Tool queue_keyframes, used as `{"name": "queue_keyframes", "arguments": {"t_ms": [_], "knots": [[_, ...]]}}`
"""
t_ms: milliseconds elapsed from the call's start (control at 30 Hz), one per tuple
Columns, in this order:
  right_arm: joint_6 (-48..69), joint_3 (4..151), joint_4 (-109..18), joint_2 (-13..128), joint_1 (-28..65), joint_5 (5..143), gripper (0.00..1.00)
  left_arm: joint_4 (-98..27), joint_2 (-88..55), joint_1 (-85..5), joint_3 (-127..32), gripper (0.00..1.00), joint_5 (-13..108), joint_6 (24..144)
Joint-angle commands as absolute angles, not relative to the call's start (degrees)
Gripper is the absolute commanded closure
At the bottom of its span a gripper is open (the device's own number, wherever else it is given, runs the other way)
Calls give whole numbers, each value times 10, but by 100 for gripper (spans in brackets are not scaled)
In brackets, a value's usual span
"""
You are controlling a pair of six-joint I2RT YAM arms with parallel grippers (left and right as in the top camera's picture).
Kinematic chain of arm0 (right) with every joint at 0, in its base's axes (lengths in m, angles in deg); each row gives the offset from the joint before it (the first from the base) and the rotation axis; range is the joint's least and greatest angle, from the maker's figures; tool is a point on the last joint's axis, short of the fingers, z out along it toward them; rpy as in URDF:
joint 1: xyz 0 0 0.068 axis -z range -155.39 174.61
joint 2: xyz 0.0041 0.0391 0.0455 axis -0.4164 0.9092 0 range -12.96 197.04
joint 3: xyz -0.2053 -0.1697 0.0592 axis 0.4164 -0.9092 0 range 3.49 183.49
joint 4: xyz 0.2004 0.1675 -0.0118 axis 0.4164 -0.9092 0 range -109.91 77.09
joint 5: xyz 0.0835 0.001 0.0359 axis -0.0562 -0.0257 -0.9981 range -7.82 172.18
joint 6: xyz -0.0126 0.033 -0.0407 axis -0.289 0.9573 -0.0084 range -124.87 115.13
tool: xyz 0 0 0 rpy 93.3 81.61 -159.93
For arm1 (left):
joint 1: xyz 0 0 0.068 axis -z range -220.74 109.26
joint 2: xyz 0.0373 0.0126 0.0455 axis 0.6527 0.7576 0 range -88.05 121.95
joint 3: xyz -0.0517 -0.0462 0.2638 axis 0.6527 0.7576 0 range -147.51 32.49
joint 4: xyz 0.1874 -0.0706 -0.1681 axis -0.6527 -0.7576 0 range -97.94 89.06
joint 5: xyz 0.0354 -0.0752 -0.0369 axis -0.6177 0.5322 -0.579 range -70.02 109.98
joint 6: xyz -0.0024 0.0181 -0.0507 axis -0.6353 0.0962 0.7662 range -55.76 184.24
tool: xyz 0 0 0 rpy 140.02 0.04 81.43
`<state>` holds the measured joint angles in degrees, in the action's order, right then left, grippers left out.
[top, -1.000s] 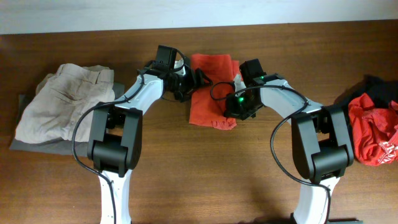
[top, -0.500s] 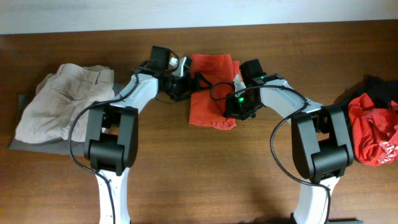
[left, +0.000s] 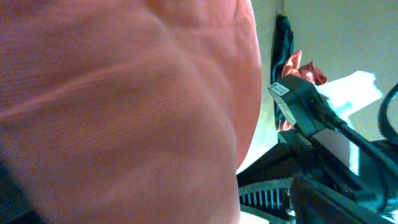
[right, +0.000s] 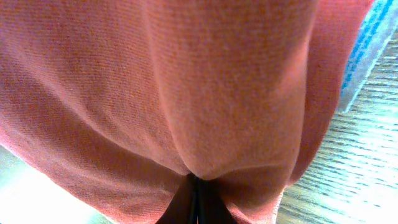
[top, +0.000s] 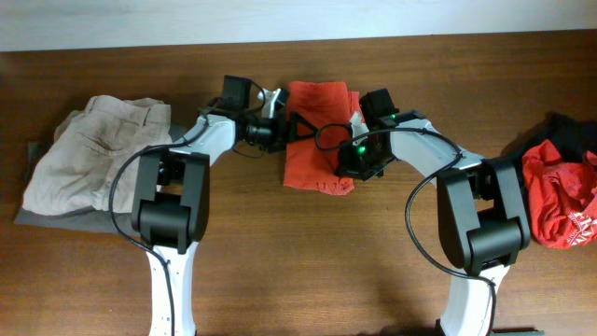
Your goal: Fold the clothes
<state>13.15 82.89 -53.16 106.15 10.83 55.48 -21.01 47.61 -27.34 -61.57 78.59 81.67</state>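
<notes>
From overhead, the folded orange-red cotton T-shirt (top: 312, 140) lies at the far middle of the brown wooden table (top: 308, 271), with both arms reaching in over it. The left gripper (top: 278, 131) sits at the shirt's left edge, its jaws parted, though from here I cannot tell how far they stand apart. The right gripper (top: 351, 161) presses on the shirt's right side, near a bunched lower corner. At the table's left end a crumpled pair of beige trousers (top: 93, 149) rests on a flat grey garment (top: 37, 205). At the right end, close beside the right arm, a red shirt with white print (top: 560, 201) lies against a black garment (top: 571, 131). In the left wrist view, orange-red cloth fills more than half the picture at close range and hides the fingers; the right arm's black housing (left: 305, 112) shows beyond it. In the right wrist view, the T-shirt's fabric hangs in folds that gather into the dark right gripper at the bottom edge, whose jaws are pinched together on the cloth, with wood grain visible at the lower right.
</notes>
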Motion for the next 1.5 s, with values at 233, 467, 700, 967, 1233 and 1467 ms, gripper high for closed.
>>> {"name": "queue_keyframes", "arguments": {"t_ms": [233, 467, 700, 967, 1233, 1467], "knots": [[118, 824, -545, 1080, 96, 559, 96, -190, 508, -246, -607, 67, 737, 830], [124, 824, -578, 1025, 97, 630, 96, -149, 504, -256, -614, 99, 801, 830], [143, 832, -612, 855, 142, 738, 96, -150, 421, -286, -627, 99, 817, 841], [147, 833, -637, 754, 213, 738, 96, -108, 266, -349, -630, 100, 758, 916], [146, 833, -647, 756, 215, 738, 96, 1, 161, -479, -630, 100, 700, 971], [140, 833, -649, 756, 215, 738, 96, -6, 174, -596, -630, 100, 680, 970]]}}
